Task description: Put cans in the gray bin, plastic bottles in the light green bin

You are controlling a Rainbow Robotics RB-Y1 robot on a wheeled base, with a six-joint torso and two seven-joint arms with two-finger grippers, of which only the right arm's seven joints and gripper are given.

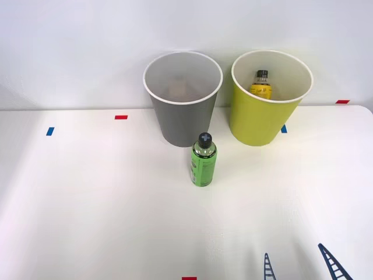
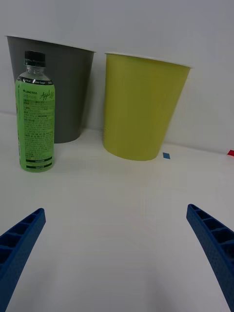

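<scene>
- Gripper (image 1: 300, 262) of the right arm sits low at the near right edge of the white table (image 1: 87, 204) in the front view, its two blue ribbed fingers (image 2: 19, 243) spread wide with nothing between them.
- The green-labelled plastic bottle with a black cap (image 1: 203, 159) stands upright on the table, ahead of the jaws and off toward the robot's left, well apart from both fingertips and not lined up with the gap.
- The tall tapered gray plastic bin with a white rim (image 1: 183, 96) stands just behind that bottle; a pale reddish shape lies at its bottom, too faint to tell what it is.
- The tall tapered yellow-green plastic bin with a white rim (image 1: 269, 96) stands beside the gray bin on the robot's right, close to it but apart, and more directly ahead of the open jaws.
- A yellow-orange plastic bottle with a black cap (image 1: 261, 85) stands inside the yellow-green bin.
- Small blue and red tape marks (image 1: 120, 117) dot the table.
</scene>
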